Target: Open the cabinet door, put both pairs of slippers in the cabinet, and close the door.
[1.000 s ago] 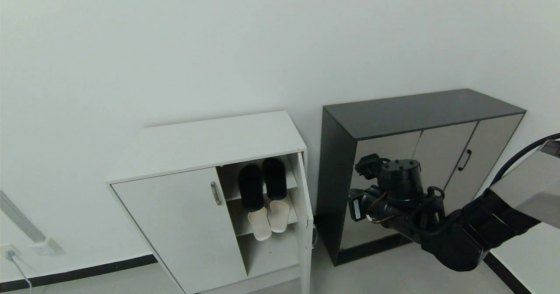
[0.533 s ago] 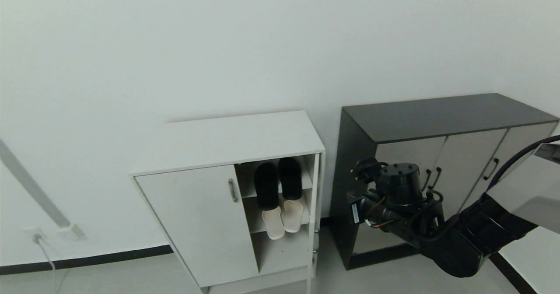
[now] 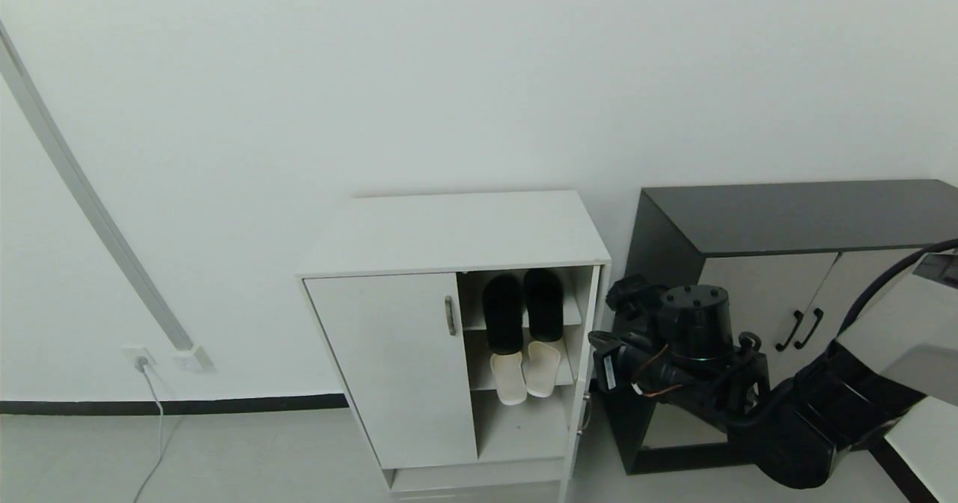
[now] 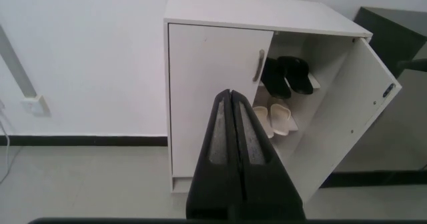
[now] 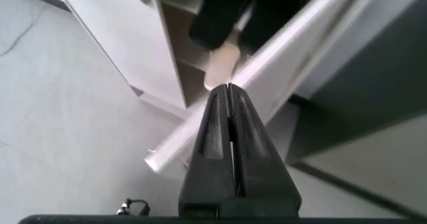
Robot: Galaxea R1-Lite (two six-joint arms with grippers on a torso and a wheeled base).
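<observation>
Open cabinet (image 3: 449, 233) holds black slippers (image 3: 522, 305) above cream slippers (image 3: 526, 372); left claw (image 4: 231, 93) and right claw (image 5: 230, 87) pressed together.

No text, number or sign could be read. A small white sticker (image 3: 608, 373) on the wrist of the right arm (image 3: 778, 421) carried print too small to make out.

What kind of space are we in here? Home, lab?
Probably a plain indoor room staged as a home entryway: a white shoe cabinet with black slippers and white slippers on its shelves, a dark cabinet beside it against a bare white wall.
</observation>
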